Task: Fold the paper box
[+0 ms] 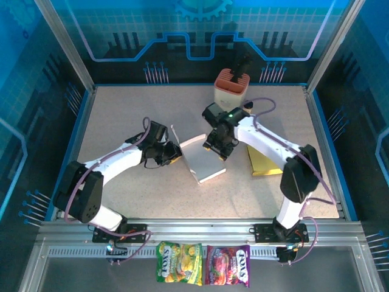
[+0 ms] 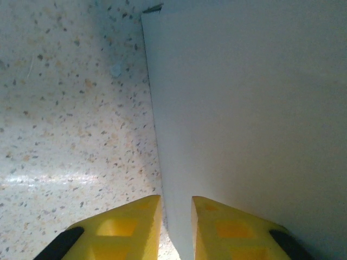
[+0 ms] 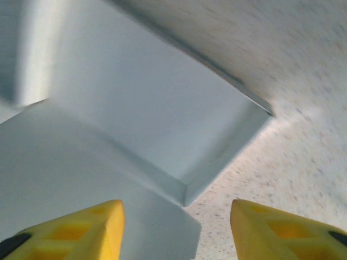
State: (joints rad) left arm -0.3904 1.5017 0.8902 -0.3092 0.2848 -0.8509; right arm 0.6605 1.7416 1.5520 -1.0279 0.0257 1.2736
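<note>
While the counter (image 1: 121, 121) holds the white paper box (image 1: 205, 163) at its middle between both arms, your left tool (image 2: 176, 208) is partly open at its upright left flap (image 2: 249, 108) and your right tool (image 3: 176, 216) hangs released over its flat right side.

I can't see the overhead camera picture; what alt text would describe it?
Two white robot arms meet at a half-folded white paper box on a speckled table. The left end effector is partly open at its upright flap; the right end effector hovers open above it.
</note>
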